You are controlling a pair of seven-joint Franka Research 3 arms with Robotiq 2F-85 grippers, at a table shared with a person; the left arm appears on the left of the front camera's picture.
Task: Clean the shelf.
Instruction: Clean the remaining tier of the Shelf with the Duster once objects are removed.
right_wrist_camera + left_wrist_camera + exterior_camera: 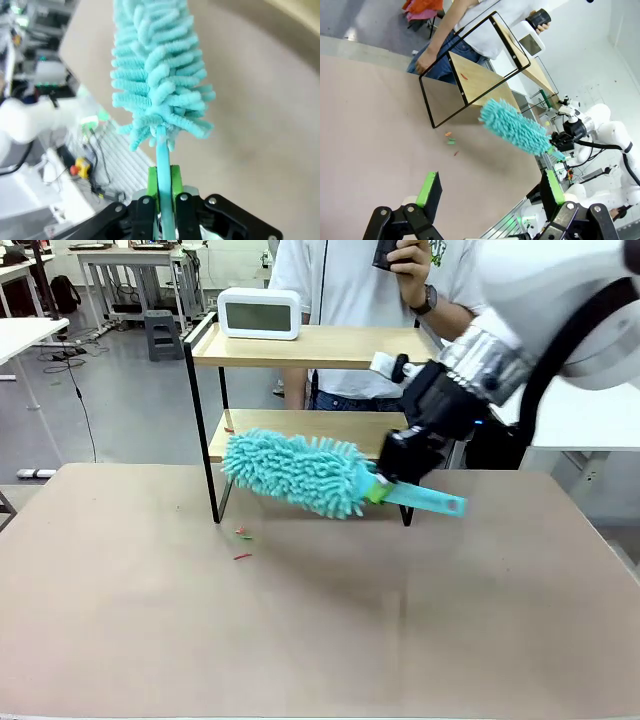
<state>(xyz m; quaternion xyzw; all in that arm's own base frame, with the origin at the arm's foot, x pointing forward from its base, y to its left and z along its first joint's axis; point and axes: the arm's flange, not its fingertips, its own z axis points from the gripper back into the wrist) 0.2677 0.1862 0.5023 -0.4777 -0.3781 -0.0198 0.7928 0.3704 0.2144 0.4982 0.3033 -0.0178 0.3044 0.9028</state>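
right gripper [164, 187] clamps the thin, stiff handle of the soft teal duster [295, 472]; left gripper [490, 192] gapes empty. the 2-tier shelf [310, 346] looks light and may slide, so brush gently.

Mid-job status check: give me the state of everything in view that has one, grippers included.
Shelf: upright, a red scrap on its lower board.
Clock: upright on the top board, no digits readable.
Duster: held off the table, tilted, head at the lower board's front edge; contact unclear.
Scraps: lying loose on the table by the shelf's front left leg.
Right gripper: shut on the duster's handle.
Left gripper: open, holding nothing.
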